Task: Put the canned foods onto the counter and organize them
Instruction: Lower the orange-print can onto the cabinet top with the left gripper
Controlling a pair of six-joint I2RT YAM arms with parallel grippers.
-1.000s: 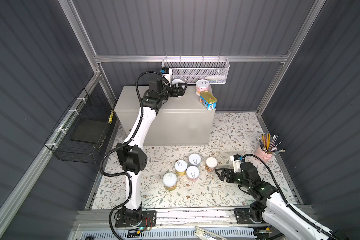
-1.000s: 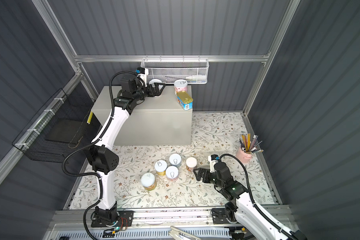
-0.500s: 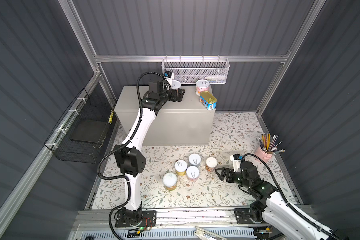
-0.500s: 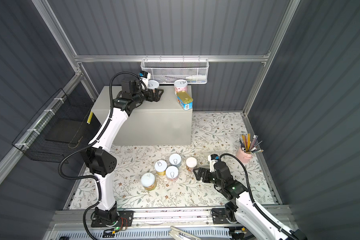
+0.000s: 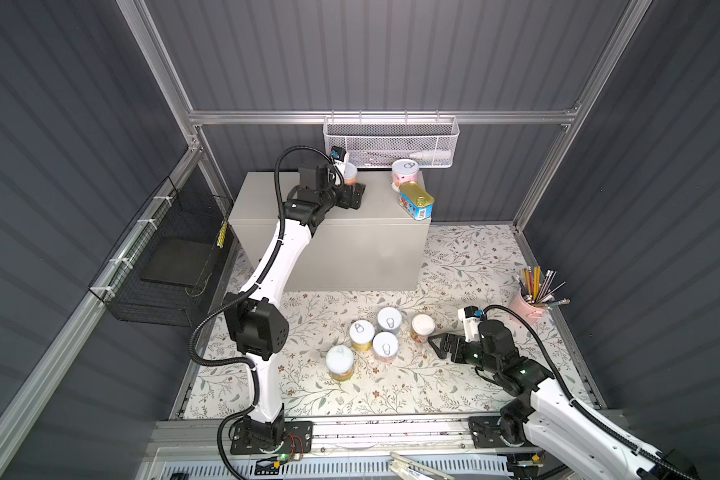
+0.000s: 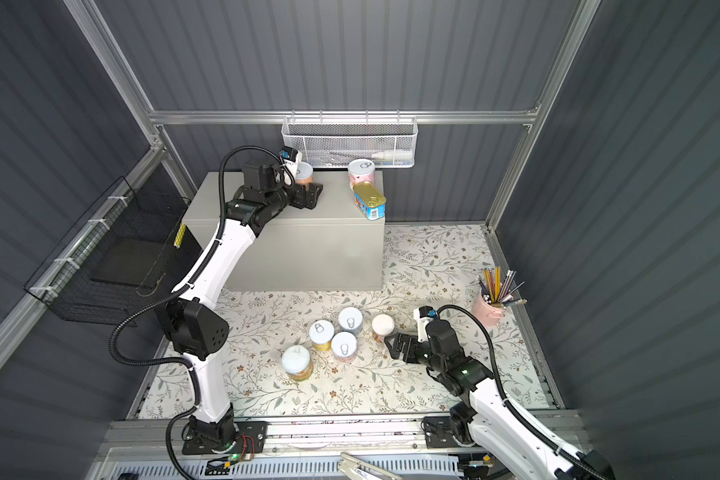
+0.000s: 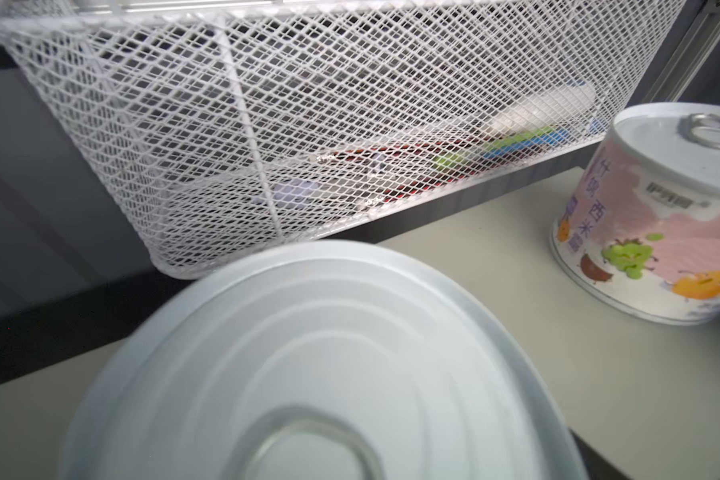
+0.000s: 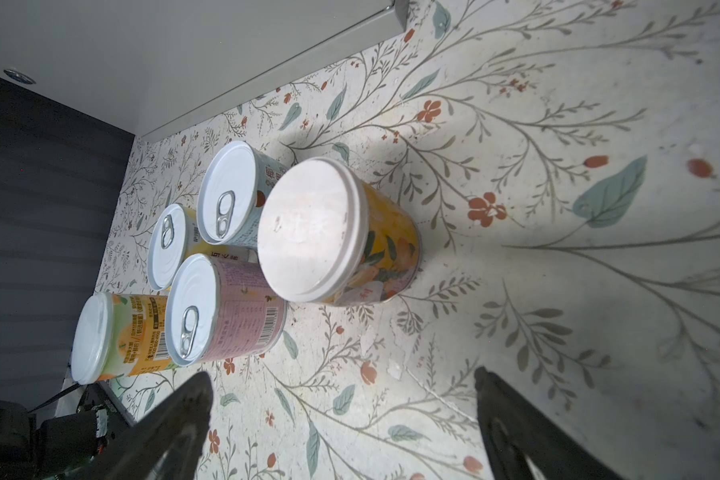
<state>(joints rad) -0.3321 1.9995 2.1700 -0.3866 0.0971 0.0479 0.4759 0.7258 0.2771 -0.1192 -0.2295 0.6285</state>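
On the counter (image 5: 262, 199) stand a pink-labelled can (image 5: 405, 174) and a gold-topped blue tin (image 5: 415, 200) at the right end. Farther left on it is an orange-labelled can (image 5: 348, 173). My left gripper (image 5: 356, 195) is open right beside this can, on its near side. Its lid (image 7: 308, 365) hides the fingers in the left wrist view, so I cannot tell if they touch it. Several cans (image 5: 385, 345) are clustered on the floral mat. My right gripper (image 8: 341, 377) is open and empty, just right of the white-lidded orange can (image 8: 312, 228).
A white mesh basket (image 5: 391, 143) hangs on the back wall just above the counter's rear edge. A black wire basket (image 5: 163, 257) hangs on the left wall. A pink pencil cup (image 5: 531, 305) stands at the mat's right edge, behind the right arm.
The left gripper has drawn back a little to the left and toward the front over the counter top, and more of the can beside it shows. The right arm has not moved.
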